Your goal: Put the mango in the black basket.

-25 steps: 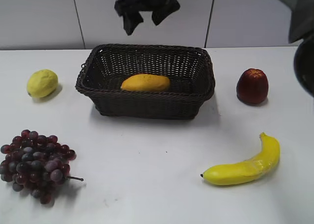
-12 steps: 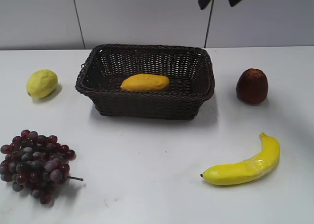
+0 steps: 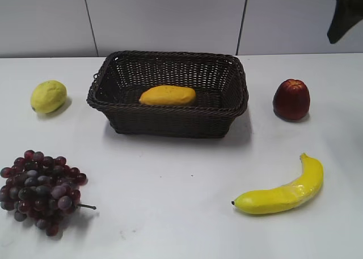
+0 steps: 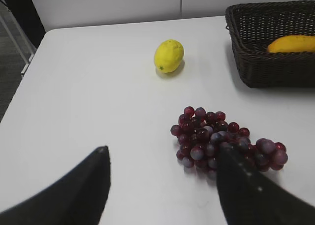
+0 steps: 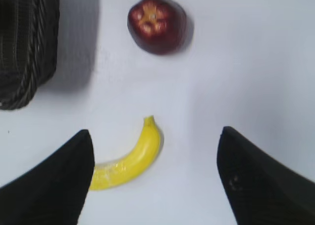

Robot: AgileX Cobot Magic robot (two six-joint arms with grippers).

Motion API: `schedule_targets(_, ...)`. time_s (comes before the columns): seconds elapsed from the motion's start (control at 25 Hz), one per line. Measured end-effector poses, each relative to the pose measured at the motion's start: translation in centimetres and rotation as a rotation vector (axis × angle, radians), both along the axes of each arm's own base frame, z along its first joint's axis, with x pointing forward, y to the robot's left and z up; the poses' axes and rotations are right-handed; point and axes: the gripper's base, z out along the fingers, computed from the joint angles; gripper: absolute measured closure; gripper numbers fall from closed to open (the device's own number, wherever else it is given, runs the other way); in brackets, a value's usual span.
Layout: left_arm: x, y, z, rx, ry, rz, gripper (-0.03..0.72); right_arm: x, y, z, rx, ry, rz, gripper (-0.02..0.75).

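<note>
The orange-yellow mango [image 3: 168, 95] lies inside the black basket [image 3: 170, 122] at the middle back of the table; it also shows in the left wrist view [image 4: 291, 43], in the basket [image 4: 261, 67]. My right gripper [image 5: 155, 136] is open and empty, high above the banana and apple; only a dark part of it shows at the exterior view's top right [image 3: 343, 9]. My left gripper [image 4: 162, 153] is open and empty, above the table just left of the grapes. It is out of the exterior view.
A yellow-green lemon [image 3: 49, 96] lies left of the basket. Dark red grapes [image 3: 41, 189] lie front left. A red apple [image 3: 291, 99] stands right of the basket. A banana [image 3: 282, 189] lies front right. The basket's corner [image 5: 24, 48] shows in the right wrist view.
My right gripper has moved from above the basket to the right and up, to the top right corner. The mango stays in the basket.
</note>
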Motion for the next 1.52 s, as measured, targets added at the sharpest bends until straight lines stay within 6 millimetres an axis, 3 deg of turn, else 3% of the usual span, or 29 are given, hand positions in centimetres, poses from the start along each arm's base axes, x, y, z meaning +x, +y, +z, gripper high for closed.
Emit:
schedule_targets(0.32, 0.0, 0.0, 0.0, 0.0, 0.0, 0.0, 0.169, -9.6, -0.9, -0.6, 0.004, -0.05, -0.031, 0.145)
schedule_targets(0.56, 0.0, 0.0, 0.0, 0.0, 0.0, 0.0, 0.169, -15.8, -1.6, -3.7, -0.024, -0.037, -0.044, 0.145)
schedule_targets(0.84, 0.0, 0.0, 0.0, 0.0, 0.0, 0.0, 0.169, -22.2, -2.1, -5.9, -0.017, -0.11, -0.06, 0.145)
schedule_targets(1.12, 0.0, 0.0, 0.0, 0.0, 0.0, 0.0, 0.169, -27.0, -2.6, -6.9, -0.017, -0.229, -0.059, 0.145)
schedule_targets(1.52, 0.0, 0.0, 0.0, 0.0, 0.0, 0.0, 0.169, -30.8, -2.9, -5.4, 0.01, -0.489, -0.063, 0.145)
